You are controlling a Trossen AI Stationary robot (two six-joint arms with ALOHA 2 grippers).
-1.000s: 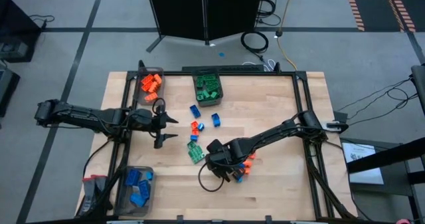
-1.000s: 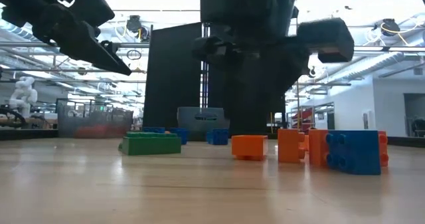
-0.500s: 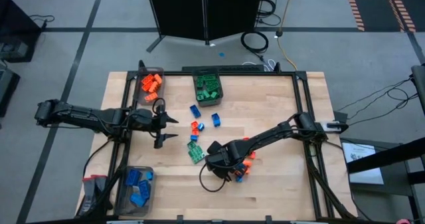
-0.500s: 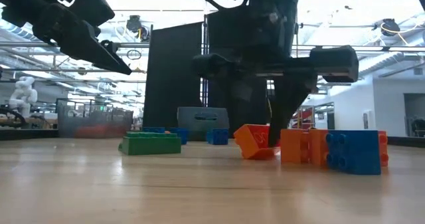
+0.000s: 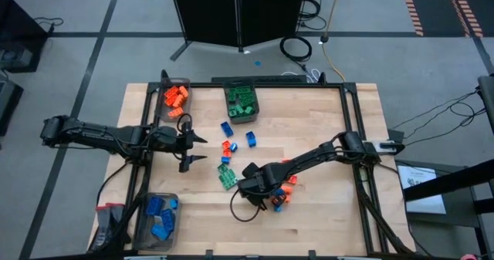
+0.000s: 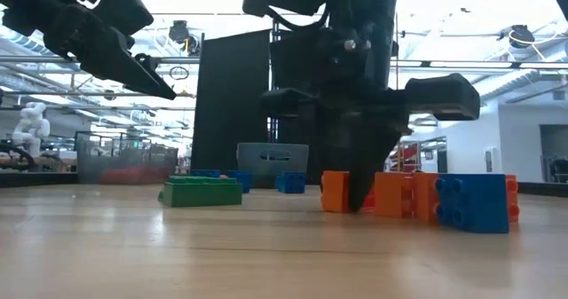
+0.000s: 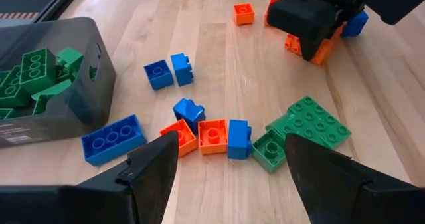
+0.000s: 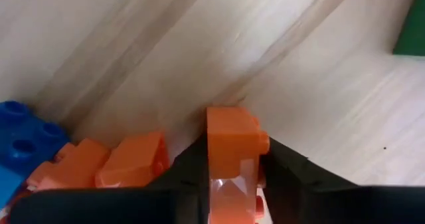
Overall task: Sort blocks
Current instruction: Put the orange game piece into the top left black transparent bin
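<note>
- Your right gripper (image 8: pixel 232 177) is down at the table, fingers clamped on an orange block (image 8: pixel 229 141) beside more orange blocks (image 8: pixel 99 167).
- Your left gripper (image 5: pixel 193 150) hovers with fingers spread wide, holding nothing, near the table's left edge.

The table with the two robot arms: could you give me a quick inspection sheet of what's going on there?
Surface: wooden table in a dark frame.
Job's things: loose blocks at mid-table; an orange block between the right gripper's fingers; more orange and blue ones beside it. Three bins along the table's far and left edges, holding green, orange and blue blocks.
Clutter: nothing seen.
Grippers: right gripper down at the table, shut on the orange block; left gripper open, above the table's left side, holding nothing.
Cables: coiled and loose ones on the floor behind the table.
Surroundings: dark panel behind the table; a workshop hall beyond.
</note>
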